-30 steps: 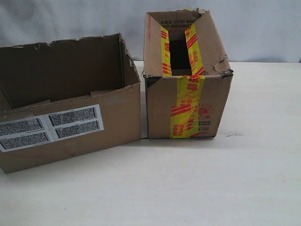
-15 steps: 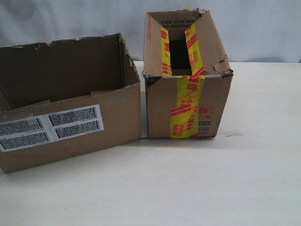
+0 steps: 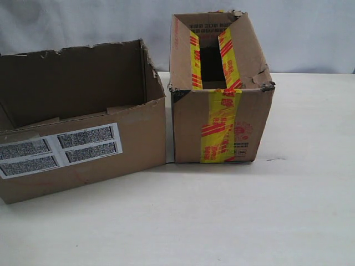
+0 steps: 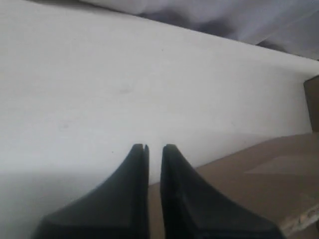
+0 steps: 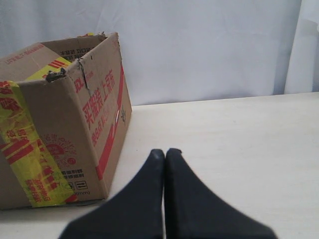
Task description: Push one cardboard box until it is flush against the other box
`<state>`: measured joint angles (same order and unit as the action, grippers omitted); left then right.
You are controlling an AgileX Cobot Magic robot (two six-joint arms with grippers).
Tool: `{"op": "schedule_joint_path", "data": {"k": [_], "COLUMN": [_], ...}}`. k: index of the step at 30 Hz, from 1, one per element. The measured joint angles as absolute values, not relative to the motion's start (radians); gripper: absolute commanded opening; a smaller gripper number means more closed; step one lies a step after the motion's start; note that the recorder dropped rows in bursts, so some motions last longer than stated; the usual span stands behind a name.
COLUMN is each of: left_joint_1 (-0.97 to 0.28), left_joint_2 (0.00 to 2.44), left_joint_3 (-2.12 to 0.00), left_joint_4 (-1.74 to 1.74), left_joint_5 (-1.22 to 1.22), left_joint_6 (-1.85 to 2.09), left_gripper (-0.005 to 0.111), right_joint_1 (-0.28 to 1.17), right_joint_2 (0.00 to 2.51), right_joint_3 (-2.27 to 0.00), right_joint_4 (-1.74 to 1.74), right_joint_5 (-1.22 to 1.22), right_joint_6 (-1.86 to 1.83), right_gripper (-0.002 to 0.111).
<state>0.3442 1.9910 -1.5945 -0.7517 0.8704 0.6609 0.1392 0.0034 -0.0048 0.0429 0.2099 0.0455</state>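
Note:
The plain cardboard box (image 3: 83, 149), with a ragged rim and a white speckled label, stands on the left in the exterior view. The other box (image 3: 222, 122), with yellow-and-red tape, stands right of it. A thin gap shows between their front lower corners. Neither gripper appears in the exterior view. My left gripper (image 4: 154, 147) holds nothing, only a thin slit between its fingers, and hangs over a brown cardboard surface (image 4: 249, 174). My right gripper (image 5: 165, 151) is shut and empty, low over the table, apart from the taped box (image 5: 65, 129) on its red-printed side.
A white table (image 3: 222, 221) carries both boxes. A pale cloth backdrop (image 3: 310, 33) hangs behind the table's far edge. Both boxes are open at the top.

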Motion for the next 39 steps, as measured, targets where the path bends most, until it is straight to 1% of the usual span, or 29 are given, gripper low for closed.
{"op": "schedule_joint_path", "data": {"k": [9, 19, 32, 39], "left_joint_1": [0.345, 0.343, 0.326, 0.326], "left_joint_2": [1.985, 1.917, 1.807, 1.677], "left_joint_3": [-1.597, -1.585, -1.393, -1.290], "left_joint_4": [-0.613, -0.620, -0.586, -0.580], "left_joint_5": [0.943, 1.120, 1.129, 1.107], "left_joint_6": [0.579, 0.553, 0.503, 0.496], "left_gripper": [0.000, 0.000, 0.000, 0.000], "right_joint_1": [0.139, 0.139, 0.139, 0.139], "right_joint_2": [0.003, 0.003, 0.003, 0.003], "right_joint_3": [-0.005, -0.005, -0.005, -0.005], "right_joint_4": [0.043, 0.043, 0.043, 0.043], "right_joint_5": [0.210, 0.210, 0.210, 0.210], "right_joint_6": [0.046, 0.046, 0.046, 0.046], "right_gripper": [0.000, 0.000, 0.000, 0.000]}}
